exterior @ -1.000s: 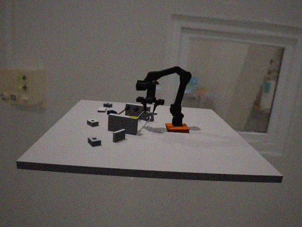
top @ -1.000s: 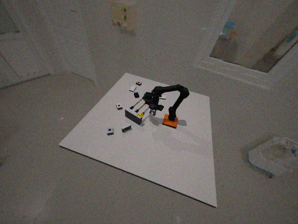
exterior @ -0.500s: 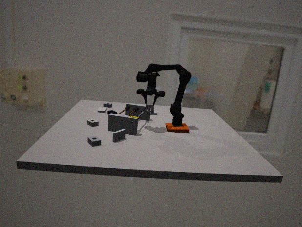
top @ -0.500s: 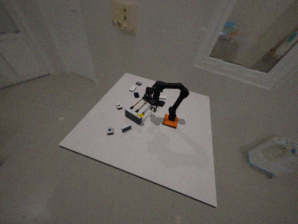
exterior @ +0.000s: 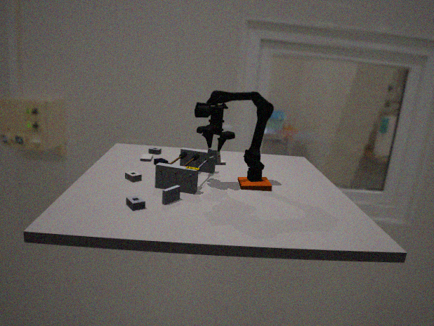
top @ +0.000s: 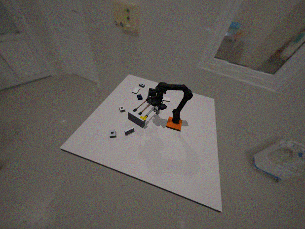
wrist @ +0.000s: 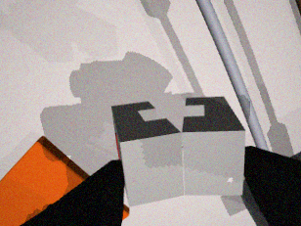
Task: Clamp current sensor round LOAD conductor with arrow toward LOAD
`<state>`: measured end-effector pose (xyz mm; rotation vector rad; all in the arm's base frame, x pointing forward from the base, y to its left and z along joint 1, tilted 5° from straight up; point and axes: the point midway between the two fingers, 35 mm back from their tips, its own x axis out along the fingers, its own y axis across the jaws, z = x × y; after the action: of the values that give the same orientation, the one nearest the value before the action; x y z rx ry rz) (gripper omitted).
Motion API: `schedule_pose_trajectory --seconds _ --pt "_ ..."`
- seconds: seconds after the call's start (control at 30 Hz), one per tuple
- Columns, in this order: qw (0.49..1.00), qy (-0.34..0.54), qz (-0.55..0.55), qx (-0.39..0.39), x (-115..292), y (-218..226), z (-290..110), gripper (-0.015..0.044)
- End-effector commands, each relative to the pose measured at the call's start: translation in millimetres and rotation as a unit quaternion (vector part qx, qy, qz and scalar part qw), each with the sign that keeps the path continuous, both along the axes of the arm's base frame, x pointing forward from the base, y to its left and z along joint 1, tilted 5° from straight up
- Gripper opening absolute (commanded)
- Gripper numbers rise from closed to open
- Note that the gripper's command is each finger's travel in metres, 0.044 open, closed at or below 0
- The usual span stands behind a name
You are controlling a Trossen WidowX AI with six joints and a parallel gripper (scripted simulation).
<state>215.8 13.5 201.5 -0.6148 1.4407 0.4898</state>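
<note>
The open split-core sensor (top: 155, 108) (exterior: 212, 154) (wrist: 151, 172) is pale grey, with two halves spread apart, dark upper faces and a sliver of red on its left side in the wrist view. My gripper (exterior: 215, 150) (wrist: 182, 163) is shut on it and holds it above the table, near the far end of the grey conductor (top: 150, 112) (exterior: 204, 164) (wrist: 225, 53). The conductor passes outside the sensor, to its upper right in the wrist view. A yellow marker (top: 143, 118) (exterior: 192, 168) is at the conductor's near end. Its lettering and the sensor's arrow are not readable.
Two brown conductors (top: 141, 105) (top: 147, 108) run beside the grey one between upright grey supports (top: 136, 119) (exterior: 175, 178). A small upright plate (top: 129, 131) (exterior: 171, 194) and several small blocks stand around them. The orange base (top: 174, 124) (exterior: 255, 184) (wrist: 34, 180) is to the right.
</note>
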Motion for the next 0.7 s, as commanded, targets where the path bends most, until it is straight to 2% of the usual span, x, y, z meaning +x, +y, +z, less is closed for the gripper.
schedule_pose_trajectory --seconds 0.0,0.33,0.67 --pt "0.998 -0.006 -0.068 0.008 4 0 1 0.0" --pt "0.968 -0.015 -0.248 0.023 11 -4 1 0.0" --pt "0.907 -0.024 -0.419 0.037 17 -8 1 0.0"
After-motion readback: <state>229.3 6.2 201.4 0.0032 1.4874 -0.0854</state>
